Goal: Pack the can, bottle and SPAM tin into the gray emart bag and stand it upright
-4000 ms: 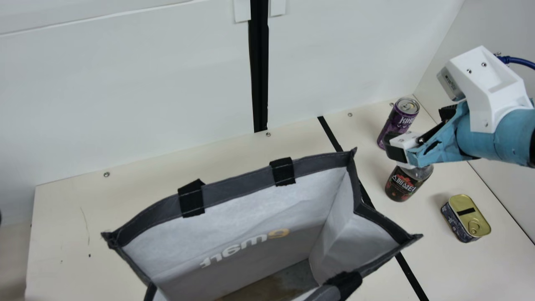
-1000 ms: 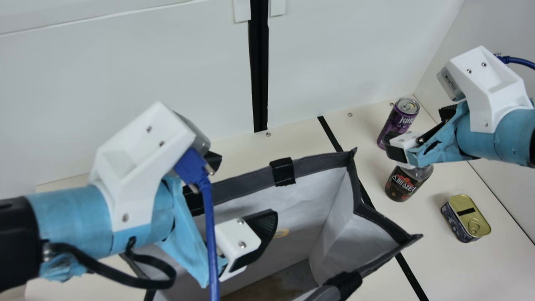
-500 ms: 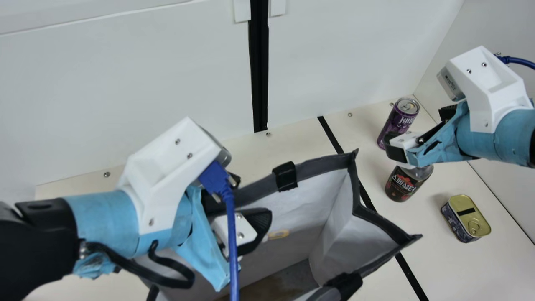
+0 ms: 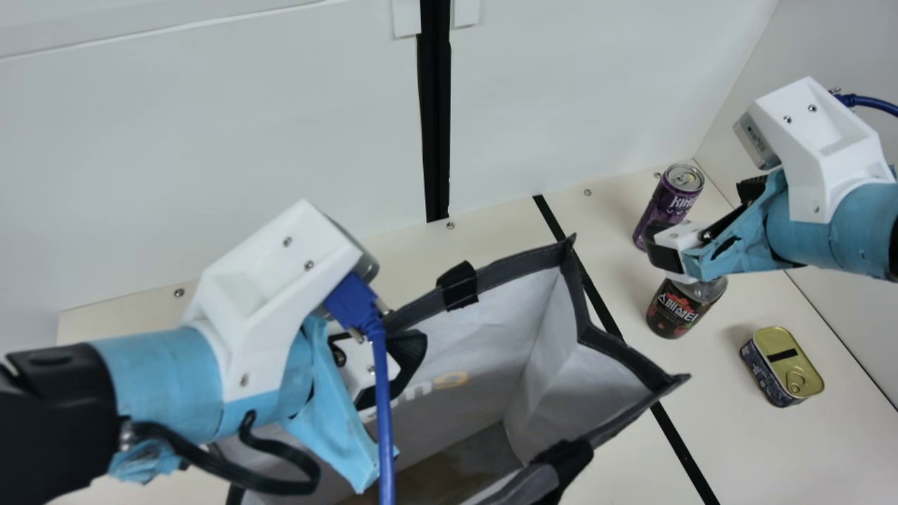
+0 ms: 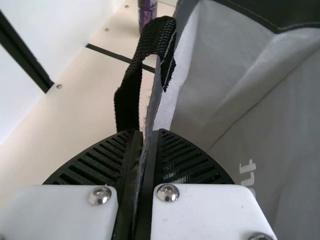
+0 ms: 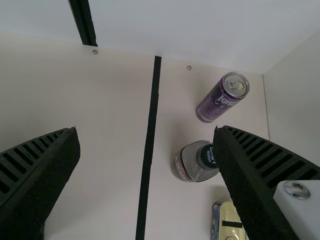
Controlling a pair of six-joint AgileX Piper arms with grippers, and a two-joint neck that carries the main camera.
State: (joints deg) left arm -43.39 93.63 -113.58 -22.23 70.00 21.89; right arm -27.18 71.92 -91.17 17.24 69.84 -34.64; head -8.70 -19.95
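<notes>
One bag [image 4: 517, 266], pinched by the left gripper [image 5: 145, 134], is being pulled to the left; next, the left gripper should pull it further left.

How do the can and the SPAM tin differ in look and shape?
The can is purple with a silver top, while the SPAM tin is dark-sided with a gold top. The can is tall and round; the SPAM tin is low, a rounded rectangle. Both stand upright on the table, each with a pull tab.
</notes>
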